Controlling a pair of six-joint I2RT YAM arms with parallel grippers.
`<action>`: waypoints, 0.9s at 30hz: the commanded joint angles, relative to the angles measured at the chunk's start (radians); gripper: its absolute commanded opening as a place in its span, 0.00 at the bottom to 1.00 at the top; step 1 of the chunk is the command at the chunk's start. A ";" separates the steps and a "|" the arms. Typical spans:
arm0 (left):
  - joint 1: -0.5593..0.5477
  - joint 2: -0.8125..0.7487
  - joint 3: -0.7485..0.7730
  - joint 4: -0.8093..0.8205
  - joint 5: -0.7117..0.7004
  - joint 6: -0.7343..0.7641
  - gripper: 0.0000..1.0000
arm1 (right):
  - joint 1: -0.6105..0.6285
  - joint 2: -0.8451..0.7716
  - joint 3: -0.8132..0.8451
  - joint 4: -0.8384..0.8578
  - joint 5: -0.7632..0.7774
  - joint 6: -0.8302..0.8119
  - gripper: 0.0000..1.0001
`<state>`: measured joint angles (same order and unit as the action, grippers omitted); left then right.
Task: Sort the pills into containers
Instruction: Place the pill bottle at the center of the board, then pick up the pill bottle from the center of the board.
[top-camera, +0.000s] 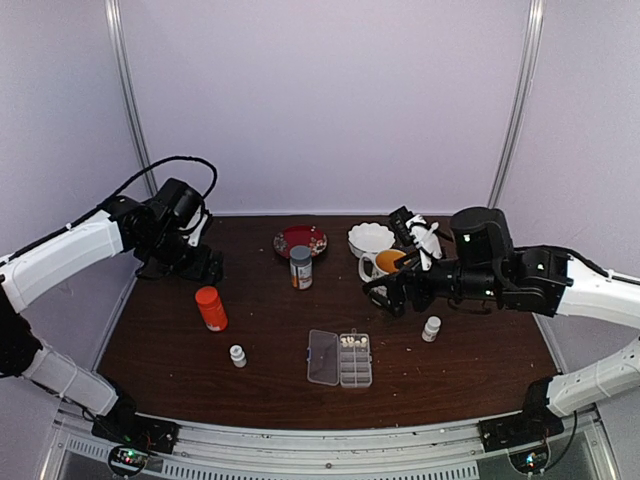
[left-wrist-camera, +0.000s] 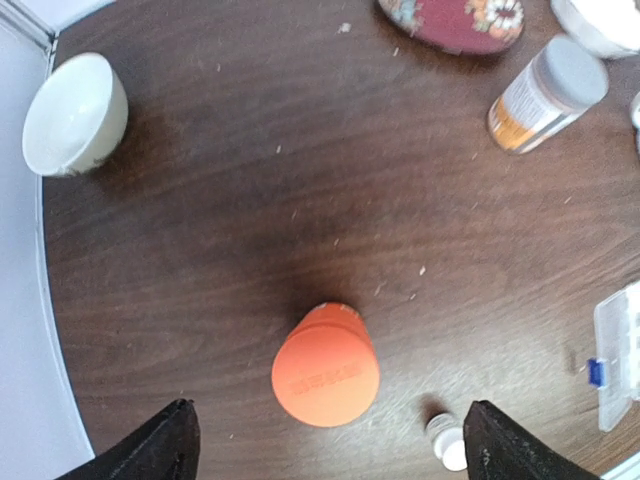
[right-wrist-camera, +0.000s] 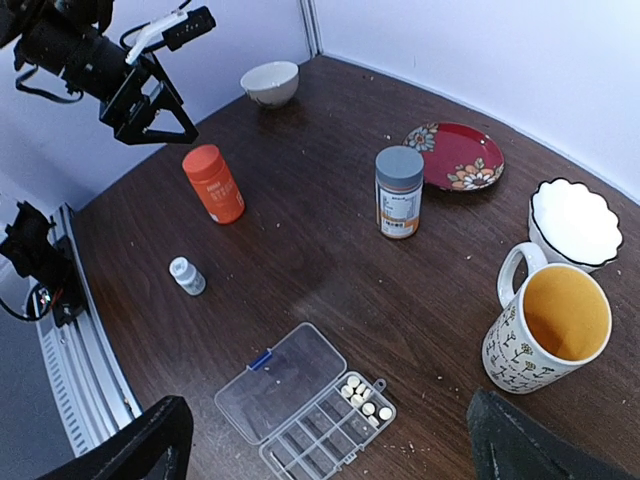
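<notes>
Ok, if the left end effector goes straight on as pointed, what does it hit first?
Likely the orange bottle, upright and centred just ahead of the open left end effector. Depth is unclear from the wrist view.

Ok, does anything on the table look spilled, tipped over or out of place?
Nothing looks tipped or spilled. The pill box lies open, its pills bunched at one end while the other cells look empty.

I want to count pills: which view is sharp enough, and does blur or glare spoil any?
Right wrist view: sharpest, the pills show as separate tablets across the cells at one end of the pill box, no glare. Top external view: soft, they merge into a pale smudge. Left wrist view: box cropped at the right edge, no pills visible.
</notes>
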<state>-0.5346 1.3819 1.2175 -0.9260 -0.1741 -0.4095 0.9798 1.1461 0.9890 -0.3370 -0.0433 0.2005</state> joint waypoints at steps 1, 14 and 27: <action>0.006 0.012 0.033 0.128 0.061 0.021 0.93 | -0.006 -0.082 -0.078 0.140 0.038 0.052 1.00; -0.044 0.238 0.241 0.222 0.136 -0.031 0.93 | -0.007 0.005 0.052 -0.056 0.143 0.059 1.00; -0.095 0.532 0.506 0.185 0.155 -0.081 0.98 | -0.007 0.061 0.139 -0.104 0.224 0.078 1.00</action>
<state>-0.5945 1.8309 1.6363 -0.7216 0.0002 -0.4568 0.9764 1.2350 1.1141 -0.4103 0.1078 0.2504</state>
